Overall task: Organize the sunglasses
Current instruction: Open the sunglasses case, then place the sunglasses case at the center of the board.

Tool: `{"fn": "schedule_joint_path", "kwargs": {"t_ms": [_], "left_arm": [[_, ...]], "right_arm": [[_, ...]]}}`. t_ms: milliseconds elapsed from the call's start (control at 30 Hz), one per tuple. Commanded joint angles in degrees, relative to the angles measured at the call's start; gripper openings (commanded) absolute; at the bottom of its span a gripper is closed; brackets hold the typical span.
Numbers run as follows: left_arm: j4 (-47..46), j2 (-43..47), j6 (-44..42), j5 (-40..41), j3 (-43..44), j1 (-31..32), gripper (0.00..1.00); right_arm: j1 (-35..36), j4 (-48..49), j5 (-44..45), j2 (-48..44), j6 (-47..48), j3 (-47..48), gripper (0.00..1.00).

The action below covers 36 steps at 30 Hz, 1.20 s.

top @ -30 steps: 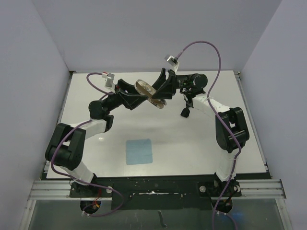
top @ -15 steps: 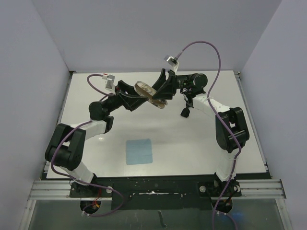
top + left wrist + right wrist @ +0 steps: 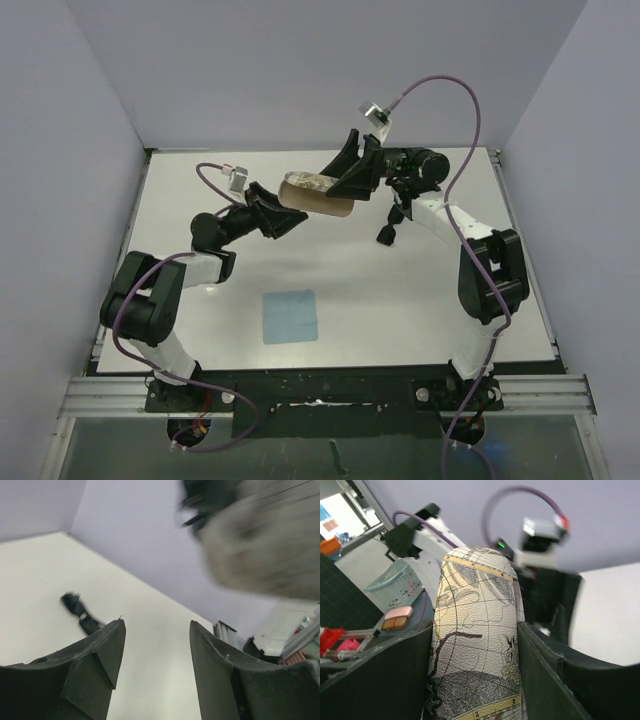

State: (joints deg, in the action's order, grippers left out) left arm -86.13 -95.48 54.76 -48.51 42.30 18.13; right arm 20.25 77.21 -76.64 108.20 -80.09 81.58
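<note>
— Grey-beige case (image 3: 480, 590), printed like an old map. Is your right gripper (image 3: 475, 626) on it?
— Yes. Your right jaws clamp its two sides and hold it up off the white table (image 3: 400, 300).
— Any writing on it?
— Only tiny figures on a yellow band low on the case, too small to read surely.
— And your left gripper (image 3: 156, 625)?
— Jaws apart with nothing between them, near the case's end.
— Where are the sunglasses (image 3: 385, 236)?
— Lying on the table beside your right arm, well apart from the blue cloth (image 3: 290, 315).
</note>
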Motion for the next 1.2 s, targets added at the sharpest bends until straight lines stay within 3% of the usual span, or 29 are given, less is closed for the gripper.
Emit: {"fn": "schedule_joint_path", "kwargs": {"t_ms": [0,300,367,500,733,933,1167], "left_arm": [[9.59,-4.27,-4.49,3.92,-1.25,-2.75,0.04],[13.14,-3.14,-5.33,4.22,-0.99,-2.78,0.1],[15.06,-2.65,-7.49,6.07,-0.91,-2.82,0.25],[19.98,-1.9,-9.94,9.0,-0.25,-3.31,0.27],[36.46,2.67,-18.55,22.31,1.05,-3.72,0.32],[38.25,5.52,-19.83,28.45,-0.65,-3.8,0.32],[40.64,9.53,-21.22,32.05,-1.81,-4.07,0.32]], "right_arm": [[3.0,11.4,1.06,-10.96,-5.33,5.34,0.0],[2.83,5.71,0.62,-11.26,0.0,4.15,0.0],[2.82,3.71,0.09,-11.3,1.8,3.75,0.0],[1.93,-2.3,0.17,-11.24,6.86,2.56,0.0],[-2.17,-14.24,0.78,-9.51,17.03,-1.17,0.02],[-5.17,-22.26,1.78,-5.06,22.83,-3.42,0.0],[-5.09,-38.13,4.09,-0.61,36.19,-3.08,0.0]]}}
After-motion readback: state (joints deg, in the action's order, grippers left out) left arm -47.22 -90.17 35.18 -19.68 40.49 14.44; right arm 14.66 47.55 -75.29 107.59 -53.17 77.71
